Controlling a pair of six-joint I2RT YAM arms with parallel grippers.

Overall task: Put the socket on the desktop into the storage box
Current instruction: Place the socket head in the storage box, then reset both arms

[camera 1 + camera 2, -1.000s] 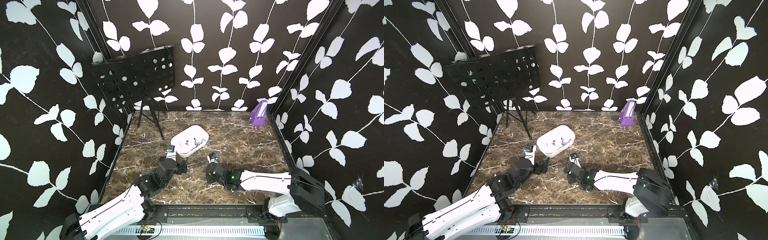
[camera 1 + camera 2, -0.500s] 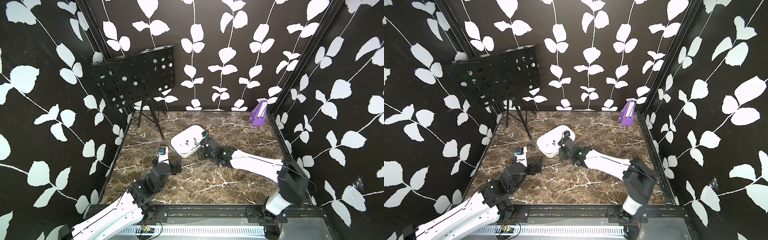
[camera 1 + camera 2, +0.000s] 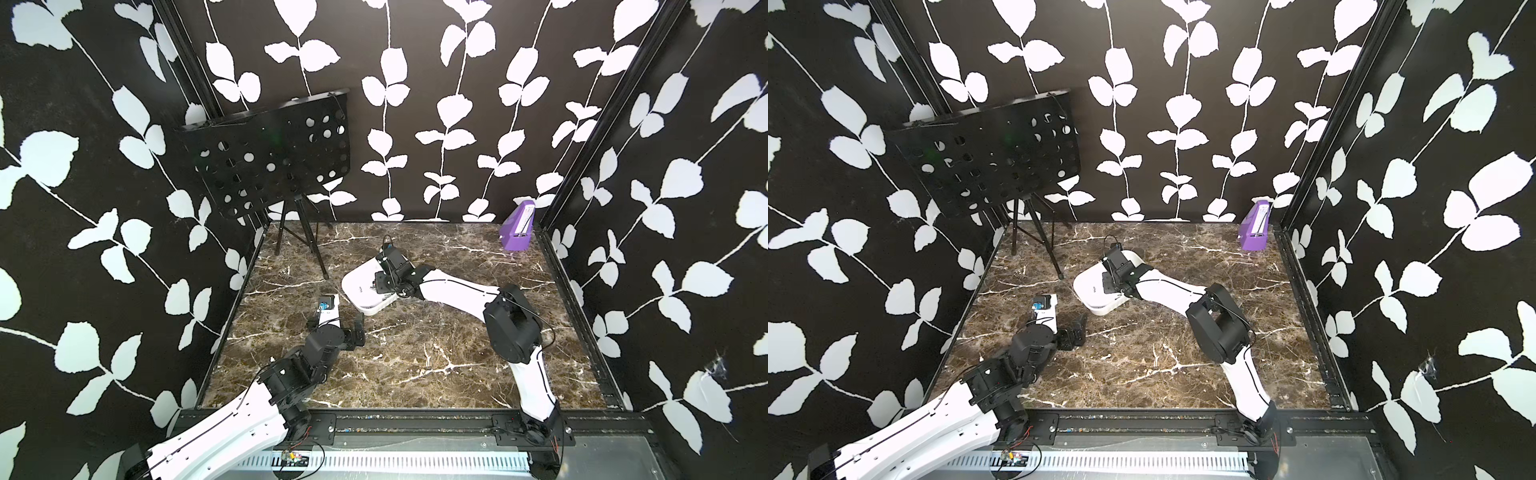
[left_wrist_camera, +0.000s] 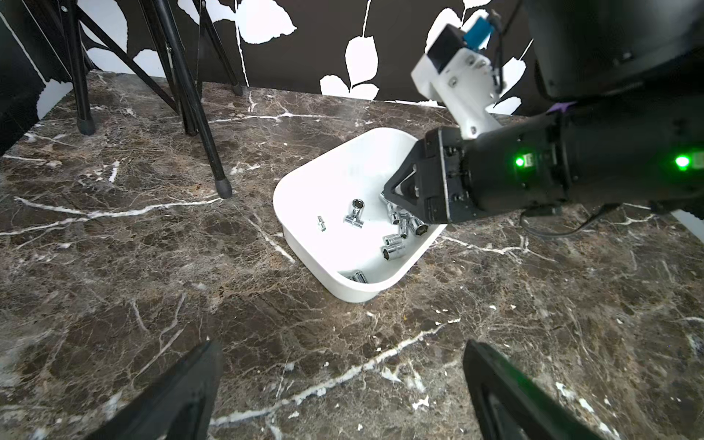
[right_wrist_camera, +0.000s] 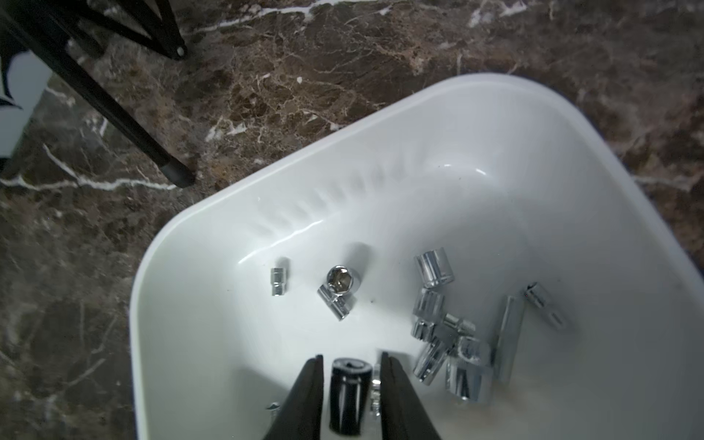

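We see a dark-brown marble surface (image 3: 415, 365) veined white, a white storage box (image 4: 354, 293), chrome sockets (image 5: 434, 268), a purple box (image 3: 517, 232), black walls (image 3: 561, 25) patterned with white leaves.

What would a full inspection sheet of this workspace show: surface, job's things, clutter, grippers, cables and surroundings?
Surface: desktop, dark marble pattern with white veins; no spill seen.
Job's things: storage box holds many chrome sockets; one dark socket sits between the right gripper's jaws, inside the box's outline.
Clutter: purple box upright in a far corner; music stand, its tripod feet on the desktop.
Grippers: right gripper slightly open, thin gaps either side of the dark socket; left gripper wide open, empty, short of the box.
Cables: black cable looping under the right arm; loose wires at the left arm's base.
Surroundings: black walls with white leaf print; nothing else seen.
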